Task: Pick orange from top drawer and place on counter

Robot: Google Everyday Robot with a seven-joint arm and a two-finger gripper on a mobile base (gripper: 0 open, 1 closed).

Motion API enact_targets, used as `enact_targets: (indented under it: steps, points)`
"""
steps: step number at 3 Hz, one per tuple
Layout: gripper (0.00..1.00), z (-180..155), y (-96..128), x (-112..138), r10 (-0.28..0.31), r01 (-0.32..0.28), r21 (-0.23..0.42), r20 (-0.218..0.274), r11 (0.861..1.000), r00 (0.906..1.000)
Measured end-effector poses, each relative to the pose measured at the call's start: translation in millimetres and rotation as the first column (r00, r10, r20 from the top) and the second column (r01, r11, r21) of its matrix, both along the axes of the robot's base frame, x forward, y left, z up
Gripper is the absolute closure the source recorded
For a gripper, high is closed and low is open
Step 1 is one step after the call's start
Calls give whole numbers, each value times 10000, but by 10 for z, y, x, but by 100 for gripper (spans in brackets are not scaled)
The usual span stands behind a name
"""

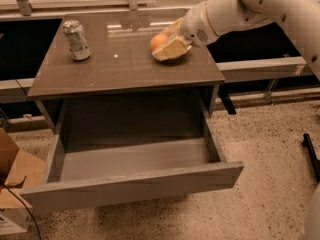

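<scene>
Pale two-finger gripper (166,47) on white arm, over glossy dark grey-brown square counter (125,70) near rear right corner, clasped around small round orange (158,41); contact between fruit and tabletop not discernible. Silver drink can (77,39) upright near rear left corner. Wide shallow grey top drawer (135,185) open below front edge.

orange (158,41) round, clamped in jaws over counter (100,69) (back right) | top drawer (130,159) pulled open
</scene>
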State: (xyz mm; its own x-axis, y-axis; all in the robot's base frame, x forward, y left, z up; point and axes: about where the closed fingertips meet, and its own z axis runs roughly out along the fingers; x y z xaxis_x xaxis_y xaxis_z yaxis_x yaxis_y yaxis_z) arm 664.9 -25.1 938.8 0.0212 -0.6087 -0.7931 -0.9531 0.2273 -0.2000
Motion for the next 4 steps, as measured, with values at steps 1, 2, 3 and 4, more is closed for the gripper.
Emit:
enact_targets:
  steps: [1,2,3,4]
  points:
    - [100,-125,316,182,-136,136,-58,-107,9999,9999]
    - [100,-333,571,327,-340,333,-176,-412,9993,9986]
    - [81,-573,731,417,-527,500,-357,-812,9981,9953]
    - [58,-836,822,450,-707,636,-620,-1197,9960,9903]
